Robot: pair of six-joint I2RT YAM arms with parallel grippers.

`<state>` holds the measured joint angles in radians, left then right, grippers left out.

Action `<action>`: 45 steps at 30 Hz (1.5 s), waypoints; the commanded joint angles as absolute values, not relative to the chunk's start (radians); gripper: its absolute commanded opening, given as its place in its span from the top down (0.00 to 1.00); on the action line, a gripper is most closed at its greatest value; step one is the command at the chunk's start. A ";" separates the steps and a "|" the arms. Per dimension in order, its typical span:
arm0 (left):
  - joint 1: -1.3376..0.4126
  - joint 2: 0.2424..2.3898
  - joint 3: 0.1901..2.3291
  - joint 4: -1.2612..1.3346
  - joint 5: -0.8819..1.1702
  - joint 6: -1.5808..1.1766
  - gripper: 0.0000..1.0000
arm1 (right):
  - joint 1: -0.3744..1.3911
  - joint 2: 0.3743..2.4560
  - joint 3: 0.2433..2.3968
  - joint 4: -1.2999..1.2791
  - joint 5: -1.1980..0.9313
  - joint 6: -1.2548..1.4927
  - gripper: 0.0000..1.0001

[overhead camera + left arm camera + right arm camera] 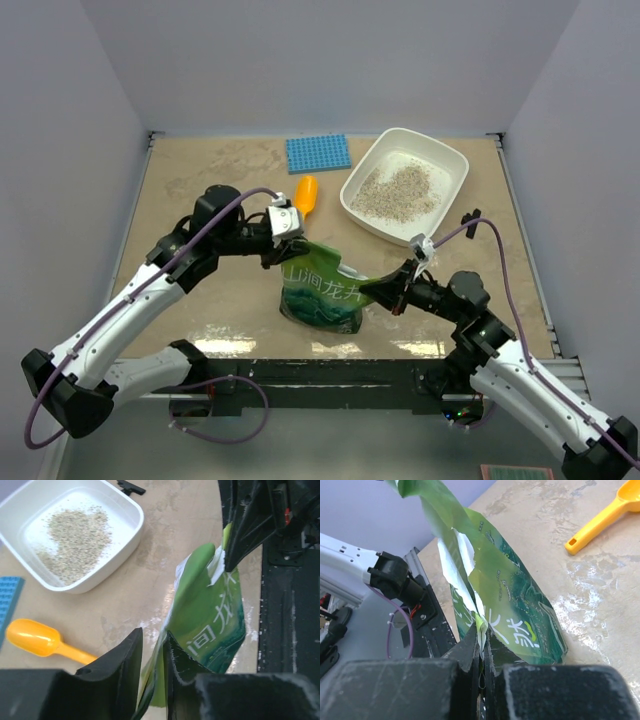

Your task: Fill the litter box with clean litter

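The white litter box (456,160) stands at the back right with a loose heap of beige-grey litter (398,192) in it; both show in the left wrist view (102,582), (75,535). The green foil bag (320,290) stands on the table between my grippers, its top torn open. My left gripper (287,243) has its jaws a little apart around the bag's left edge (210,625), with a gap on one side (152,632). My right gripper (388,290) is shut on the bag's right top edge (510,595), fingers pinched together (481,632).
An orange scoop (305,194) lies left of the litter box, and a blue studded mat (318,153) lies behind it. The scoop also shows in both wrist views (35,637), (600,515). The black table-edge rail (330,375) runs just in front of the bag.
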<state>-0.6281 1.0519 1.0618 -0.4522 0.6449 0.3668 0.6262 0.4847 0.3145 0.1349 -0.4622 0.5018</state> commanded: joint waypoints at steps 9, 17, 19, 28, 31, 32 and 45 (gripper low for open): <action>-0.603 0.878 0.919 -0.312 0.695 0.193 0.44 | 0.618 0.451 0.276 0.307 -0.520 0.549 1.00; -0.603 0.807 0.704 -0.097 0.683 0.104 0.36 | 0.618 0.437 0.278 0.293 -0.563 0.531 1.00; -0.601 0.827 0.698 -0.063 0.690 0.095 0.36 | 0.618 0.425 0.270 0.298 -0.564 0.526 1.00; -0.549 0.917 0.695 0.061 0.874 0.057 0.65 | 0.618 0.351 0.230 0.273 -0.537 0.551 1.00; -0.511 0.942 0.693 0.045 0.960 0.048 1.00 | 0.618 0.319 0.232 0.253 -0.512 0.564 1.00; -0.502 0.948 0.690 0.037 0.978 0.045 1.00 | 0.618 0.313 0.232 0.252 -0.509 0.569 1.00; -0.388 1.097 0.710 -0.130 1.209 -0.233 1.00 | 0.618 0.367 0.290 0.252 -0.548 0.750 0.97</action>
